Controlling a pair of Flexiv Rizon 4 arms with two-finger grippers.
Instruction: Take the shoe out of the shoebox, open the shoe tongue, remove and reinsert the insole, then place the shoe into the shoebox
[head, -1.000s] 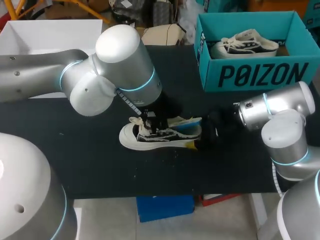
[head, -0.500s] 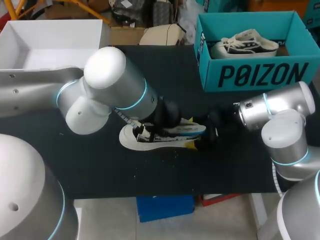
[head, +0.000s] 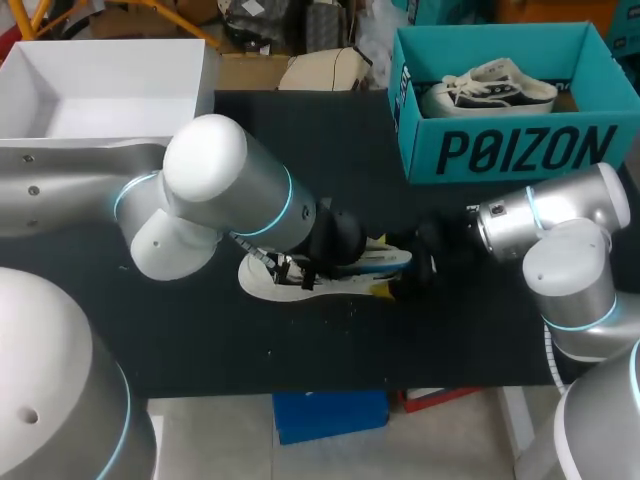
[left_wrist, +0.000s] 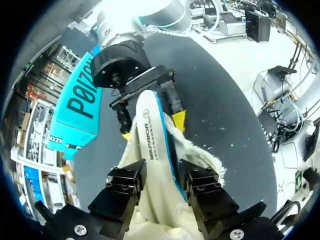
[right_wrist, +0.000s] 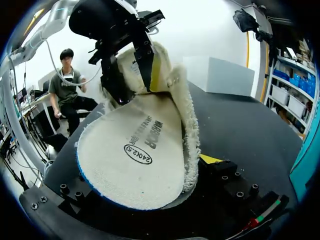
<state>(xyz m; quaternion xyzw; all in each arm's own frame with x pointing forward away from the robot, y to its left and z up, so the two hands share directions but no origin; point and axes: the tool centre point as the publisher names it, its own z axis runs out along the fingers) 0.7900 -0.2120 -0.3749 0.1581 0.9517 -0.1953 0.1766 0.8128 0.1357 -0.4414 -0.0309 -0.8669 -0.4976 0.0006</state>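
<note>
On the black table (head: 200, 340) the shoe (head: 265, 277) lies on its sole, toe toward my left arm's side, with both grippers at it. The left gripper (left_wrist: 161, 175) comes down over the shoe's middle. Its 2 fingers stand on either side of the insole (right_wrist: 135, 150) and press on it, so I judge it clamped on the insole (its yellow tips are hidden in its own wrist view, but 1 shows against the insole's front end in the right wrist view). The insole is partly out of the shoe, its heel end lifted above the shoe's heel and reaching over the right gripper (head: 410, 270). That gripper sits at the shoe's heel with a yellow tip on each side, gripping the shoe. Beyond the shoe and well apart from it, toward the right arm's side, stands the open teal shoebox (head: 520, 150) with a 2nd shoe (head: 490, 92) inside.

The step in hand is the insole work, though I cannot tell from this moment whether the insole is coming out or going back in. If out, the next move calls for the left gripper to draw the insole up and away while the right holds the heel down. If in, the front end must slide under the tongue and the heel end be pressed flat.
</note>
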